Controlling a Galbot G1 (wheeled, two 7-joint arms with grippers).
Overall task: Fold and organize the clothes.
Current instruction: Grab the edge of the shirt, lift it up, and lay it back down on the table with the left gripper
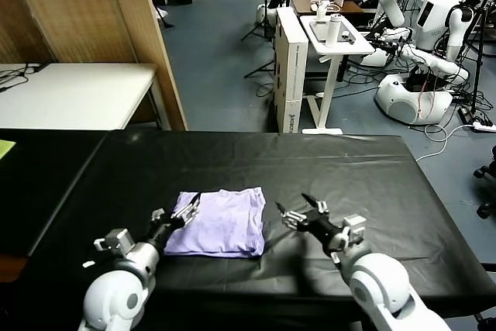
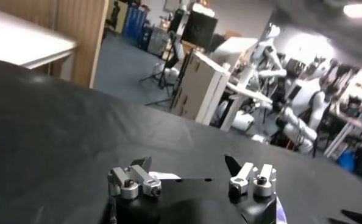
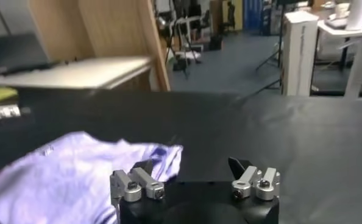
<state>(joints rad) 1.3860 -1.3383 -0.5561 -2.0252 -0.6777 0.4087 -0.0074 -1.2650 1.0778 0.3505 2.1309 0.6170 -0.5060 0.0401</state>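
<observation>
The thin lavender T-shirt (image 1: 219,221) lies folded into a compact rectangle on the black-covered table (image 1: 349,168), flanked by the left gripper (image 1: 184,208) and right gripper (image 1: 298,211), fingers apart, holding nothing.

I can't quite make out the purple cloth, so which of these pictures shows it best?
The head view: the whole folded lavender T-shirt lies flat on the black table, between the open left gripper and right gripper. The right wrist view shows only one rumpled part of it; the left wrist view shows just a sliver behind its gripper.

Blue-grey floor (image 1: 217,60), wooden partition (image 1: 139,29), white desk (image 1: 70,94)
</observation>
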